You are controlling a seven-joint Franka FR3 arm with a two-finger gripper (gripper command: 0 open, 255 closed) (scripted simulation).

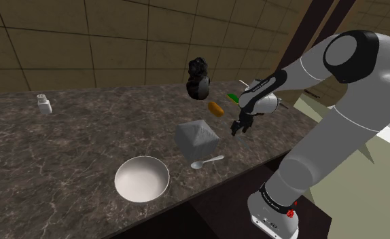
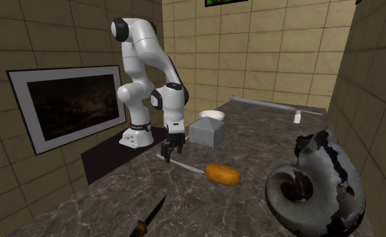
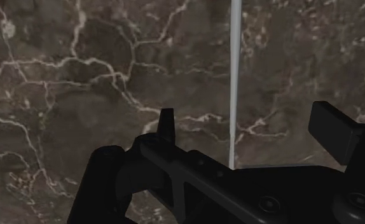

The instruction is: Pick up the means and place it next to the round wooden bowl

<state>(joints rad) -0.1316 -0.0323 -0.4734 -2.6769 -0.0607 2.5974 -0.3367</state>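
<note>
Tan tiled walls back a dark, white-veined marble counter [image 2: 265, 145]. On it lies the task's thing, a thin white rod [image 2: 185, 164], flat on the stone near the counter edge that faces the robot's stand. In the second exterior view it runs from under the gripper [image 2: 171, 149] toward four o'clock, and its far end lies just beside an orange oblong item [image 2: 223, 175].

The gripper hangs close over the rod's near end with its fingers pointing down. Seen from the wrist, the rod [image 3: 235, 76] passes between the two black fingers [image 3: 166, 121]. They stand wide apart and neither touches it, so the gripper [image 3: 248, 124] is open and holds nothing.

In the second exterior view, a grey faceted block [image 2: 206, 131] sits at about two o'clock from the gripper. The round white bowl [image 2: 212, 115] peeks out just behind that block. Toward six o'clock lies a black knife [image 2: 151, 215], and a large black-and-white spiral shell shape [image 2: 313, 185] looms at the lower right.

In the shoulder view, the bowl [image 1: 141, 178] sits at about eight o'clock from the gripper [image 1: 238, 129], well apart from it. The grey block [image 1: 197, 138] and a white spoon [image 1: 207, 162] lie between them. A small white shaker [image 1: 44, 103] stands far off at nine o'clock.
</note>
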